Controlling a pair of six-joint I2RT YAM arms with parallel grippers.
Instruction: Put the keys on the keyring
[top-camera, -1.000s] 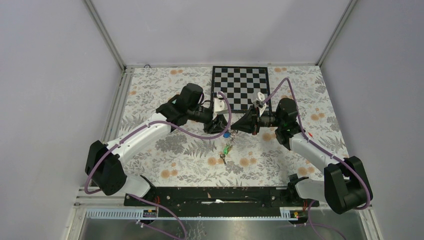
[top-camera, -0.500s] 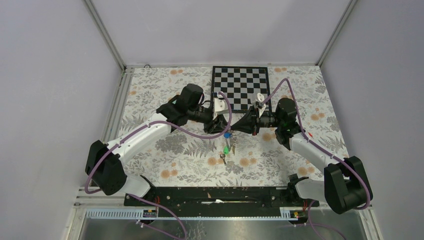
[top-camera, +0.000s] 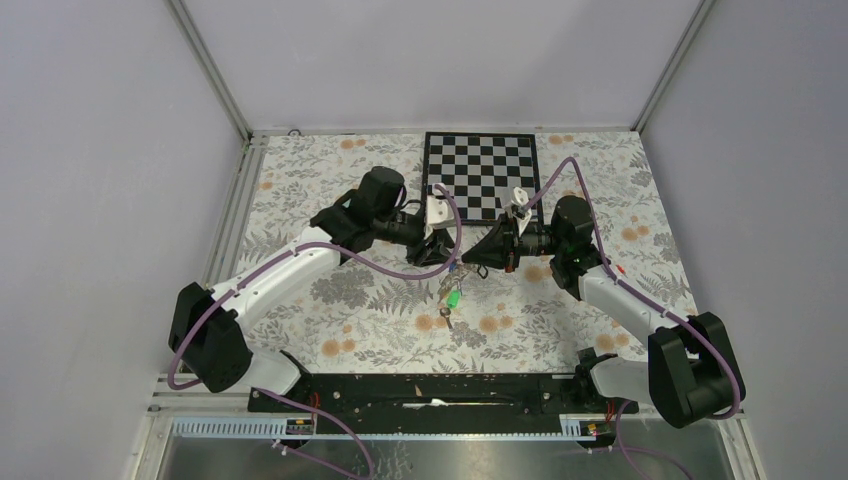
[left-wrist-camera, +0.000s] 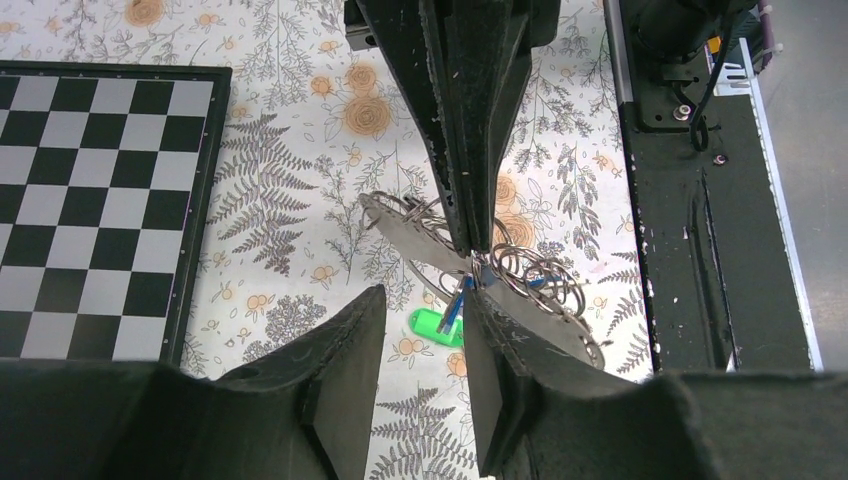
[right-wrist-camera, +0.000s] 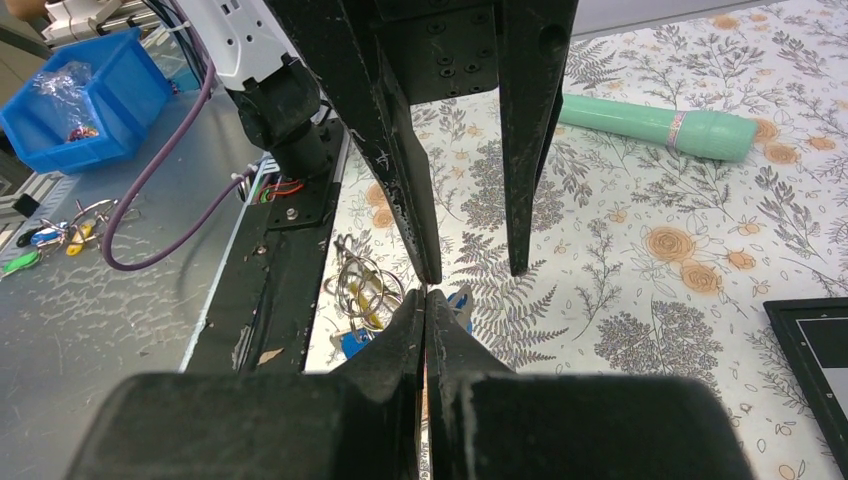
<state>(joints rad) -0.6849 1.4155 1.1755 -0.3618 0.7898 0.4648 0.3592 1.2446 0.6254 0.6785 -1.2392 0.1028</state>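
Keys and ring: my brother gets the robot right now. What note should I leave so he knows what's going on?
Left gripper: open, holding nothing, with one finger right by the other arm's tip.
Right gripper: shut, and it seems to pinch the keyring up off the table.
Keys: a green key and a blue key dangle with the ring bunch. A loose key lies on the table, nearer the arm bases.
Done: some keys look threaded on, but the tangle is hard to read.
Left: pick up the loose key and thread it on.
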